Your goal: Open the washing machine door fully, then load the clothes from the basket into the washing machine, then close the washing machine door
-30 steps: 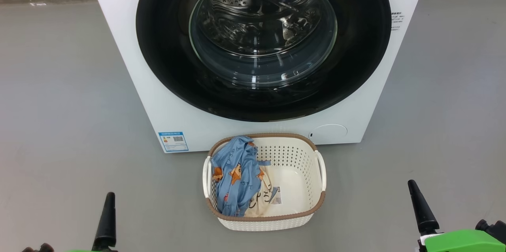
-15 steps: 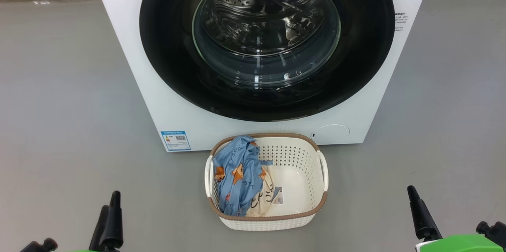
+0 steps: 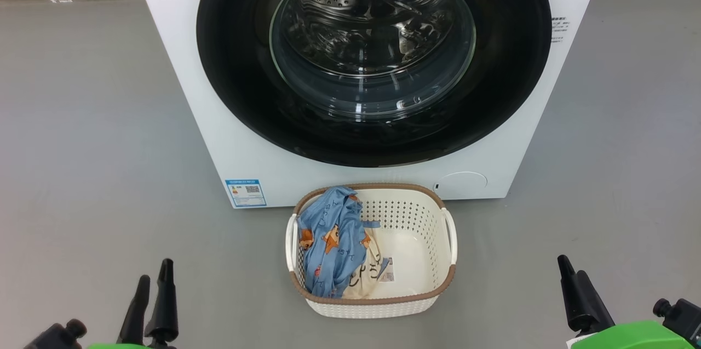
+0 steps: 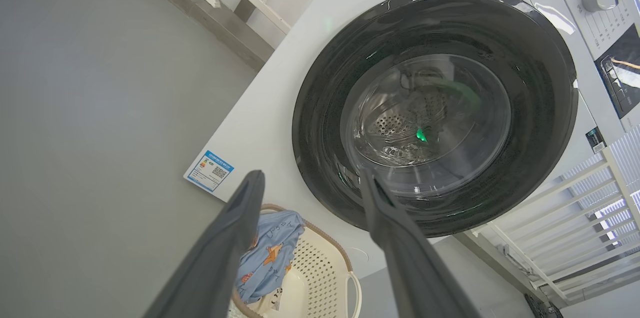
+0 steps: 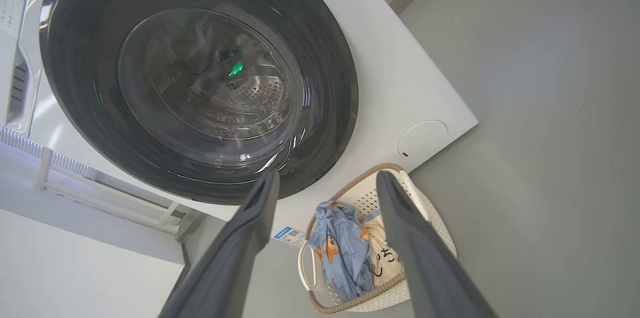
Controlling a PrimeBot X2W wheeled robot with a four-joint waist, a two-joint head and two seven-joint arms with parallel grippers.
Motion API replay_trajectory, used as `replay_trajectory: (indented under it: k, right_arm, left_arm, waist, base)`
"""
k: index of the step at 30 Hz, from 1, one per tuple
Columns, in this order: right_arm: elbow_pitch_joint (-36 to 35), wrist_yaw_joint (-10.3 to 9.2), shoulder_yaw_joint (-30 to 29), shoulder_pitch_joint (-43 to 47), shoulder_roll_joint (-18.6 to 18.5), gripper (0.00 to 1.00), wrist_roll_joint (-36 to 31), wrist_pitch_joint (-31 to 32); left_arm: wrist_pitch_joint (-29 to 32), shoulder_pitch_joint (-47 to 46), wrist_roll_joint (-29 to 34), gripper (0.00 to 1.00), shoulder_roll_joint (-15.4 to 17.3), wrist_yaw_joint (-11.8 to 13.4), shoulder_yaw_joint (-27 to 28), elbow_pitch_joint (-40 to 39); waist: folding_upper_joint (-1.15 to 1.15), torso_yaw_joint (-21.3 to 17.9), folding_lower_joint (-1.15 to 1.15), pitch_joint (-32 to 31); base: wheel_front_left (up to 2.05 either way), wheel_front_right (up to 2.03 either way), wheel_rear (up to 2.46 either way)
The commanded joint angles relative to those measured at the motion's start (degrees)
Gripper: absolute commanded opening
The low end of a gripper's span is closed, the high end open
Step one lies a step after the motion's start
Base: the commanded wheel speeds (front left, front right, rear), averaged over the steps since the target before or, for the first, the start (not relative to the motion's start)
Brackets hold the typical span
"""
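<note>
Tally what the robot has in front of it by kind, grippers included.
White front-loading washing machine: 1
Cream perforated plastic basket: 1
Soft garments, light blue printed garment and cream lettered garment: 2
Dark-fingered grippers, left gripper and right gripper: 2
Total: 6

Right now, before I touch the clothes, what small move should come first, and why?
Probably raise the open left pincer or right pincer toward the rim of the round glossy black door: it sits shut against the white washing machine, while the blue and cream clothes lie in the cream perforated basket in front. Which side opens, I cannot tell.
</note>
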Motion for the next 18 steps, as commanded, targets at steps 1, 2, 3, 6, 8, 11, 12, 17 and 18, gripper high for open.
replay_trajectory:
  k: [1,2,3,6,8,11,12,17,18]
  right_arm:
    - [-1.8,0.05,0.8,0.1,-1.1,1.0,-1.8,-0.9]
    - [-1.8,0.05,0.9,0.2,-1.2,1.0,-2.4,-1.0]
    - [-1.9,0.05,0.9,0.2,-1.2,1.0,-3.0,-1.2]
    - [-2.1,0.05,1.0,0.3,-1.3,1.0,-4.9,-1.7]
    - [-2.3,0.05,1.0,0.4,-1.4,1.0,-6.2,-2.0]
    - [-2.5,0.05,1.0,0.5,-1.5,1.0,-8.1,-2.5]
    - [-2.6,0.05,1.0,0.5,-1.5,1.0,-8.8,-2.7]
    - [-2.9,0.06,1.1,0.6,-1.6,1.0,-11.3,-3.4]
    - [-2.9,0.06,1.1,0.6,-1.6,1.0,-11.9,-3.5]
  left_arm:
    - [-0.8,-0.4,2.2,1.0,1.2,-0.1,0.8,-2.1]
    - [-1.0,-0.4,2.9,1.0,1.2,-0.1,0.7,-2.2]
    - [-1.2,-0.4,3.6,1.0,1.3,-0.1,0.6,-2.3]
    - [-1.7,-0.3,5.7,1.0,1.5,-0.1,0.4,-2.6]
    - [-2.0,-0.3,7.2,1.0,1.6,-0.2,0.2,-2.8]
    - [-2.5,-0.3,9.3,1.0,1.7,-0.2,-0.1,-3.2]
    - [-2.7,-0.3,10.0,1.0,1.7,-0.2,-0.2,-3.3]
    - [-3.3,-0.3,12.6,1.0,1.9,-0.2,-0.6,-3.7]
    - [-3.5,-0.3,13.3,1.0,2.0,-0.2,-0.7,-3.8]
  waist:
    - [0.0,0.0,0.0,0.1]
    - [0.0,0.0,0.0,0.1]
    - [0.0,0.0,0.0,0.1]
    - [0.0,0.0,0.0,0.3]
    - [0.0,0.1,0.0,0.3]
    - [0.0,0.1,0.0,0.5]
    - [0.0,0.1,0.0,0.6]
    - [0.0,0.2,0.0,0.8]
    - [0.0,0.2,0.0,0.8]
  base:
    - [0.0,0.0,0.0]
    - [0.0,0.0,0.0]
    - [0.0,0.0,0.0]
    - [0.0,0.0,0.0]
    - [0.0,0.0,0.0]
    - [0.0,0.0,0.0]
    - [0.0,0.0,0.0]
    - [0.0,0.0,0.0]
    - [0.0,0.0,0.0]
